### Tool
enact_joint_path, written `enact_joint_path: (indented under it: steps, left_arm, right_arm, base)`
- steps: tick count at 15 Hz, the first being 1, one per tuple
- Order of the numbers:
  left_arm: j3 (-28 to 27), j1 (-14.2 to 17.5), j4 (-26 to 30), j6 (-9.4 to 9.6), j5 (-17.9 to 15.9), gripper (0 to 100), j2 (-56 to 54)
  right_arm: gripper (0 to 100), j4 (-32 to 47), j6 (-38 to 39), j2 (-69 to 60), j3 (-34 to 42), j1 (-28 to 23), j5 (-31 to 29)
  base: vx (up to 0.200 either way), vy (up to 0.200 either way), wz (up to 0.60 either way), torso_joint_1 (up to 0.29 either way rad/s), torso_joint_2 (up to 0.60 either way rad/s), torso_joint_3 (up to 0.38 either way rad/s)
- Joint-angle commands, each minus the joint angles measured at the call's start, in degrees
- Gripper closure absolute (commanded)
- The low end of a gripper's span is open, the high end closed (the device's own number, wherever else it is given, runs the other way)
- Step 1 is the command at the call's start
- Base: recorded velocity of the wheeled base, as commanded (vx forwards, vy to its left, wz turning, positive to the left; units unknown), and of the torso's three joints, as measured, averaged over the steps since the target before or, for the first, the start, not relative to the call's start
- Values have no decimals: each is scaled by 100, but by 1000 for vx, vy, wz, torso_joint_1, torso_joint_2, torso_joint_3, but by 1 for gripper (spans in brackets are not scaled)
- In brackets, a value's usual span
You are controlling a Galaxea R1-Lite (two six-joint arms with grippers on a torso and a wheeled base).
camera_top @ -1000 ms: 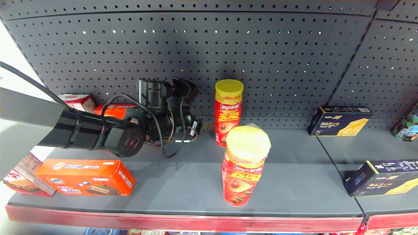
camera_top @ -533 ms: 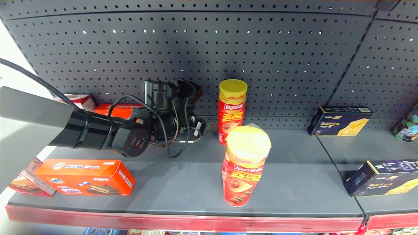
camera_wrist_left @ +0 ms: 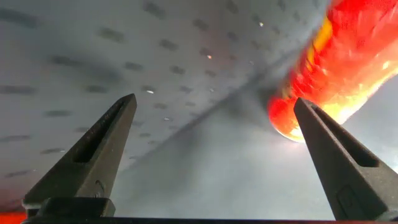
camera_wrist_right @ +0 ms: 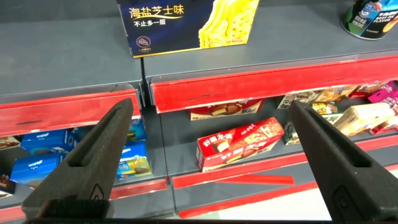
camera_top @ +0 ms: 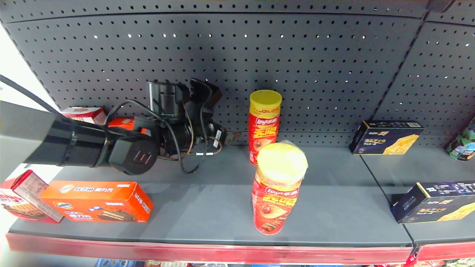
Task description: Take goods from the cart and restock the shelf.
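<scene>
Two red chips cans with yellow lids stand upright on the grey shelf [camera_top: 207, 200]: a rear can [camera_top: 265, 127] near the pegboard and a front can [camera_top: 278, 187] near the shelf edge. My left gripper [camera_top: 233, 135] hangs just left of the rear can, apart from it. In the left wrist view the left gripper [camera_wrist_left: 214, 99] is open with nothing between its fingers, and the rear can [camera_wrist_left: 329, 74] lies off to one side. My right gripper [camera_wrist_right: 210, 104] is open and empty, facing lower shelves with a dark biscuit box [camera_wrist_right: 186, 25].
An orange box [camera_top: 97, 200] and a red-white box [camera_top: 22, 196] lie at the front left. Dark boxes [camera_top: 386, 137] [camera_top: 434, 202] sit on the right. The pegboard [camera_top: 237, 66] closes off the back. Bare shelf lies between the orange box and the front can.
The rear can was nudged a little right. Since then my left gripper has drawn back left and slightly up, away from that can.
</scene>
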Motion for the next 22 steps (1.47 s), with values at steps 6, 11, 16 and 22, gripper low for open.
enact_joint_path:
  steps: [6,11,16,22]
  left_arm:
    - [1653,-328,-280,54,802,0,-2661]
    - [4905,-689,-684,-341,1119,0,-6555]
    - [7093,2062,19,-719,231,0,-9727]
    - [7410,2256,2445,-447,-964,0,-11265]
  right_arm:
    - [0,-1,-11,9,0,1,1]
    - [0,-1,-11,9,0,1,1]
    - [0,-1,-2,9,0,1,1]
    - [0,-1,-2,9,0,1,1]
  base:
    - [0,0,0,0,0,0]
    - [0,0,0,0,0,0]
    - [0,0,0,0,0,0]
    - [0,0,0,0,0,0]
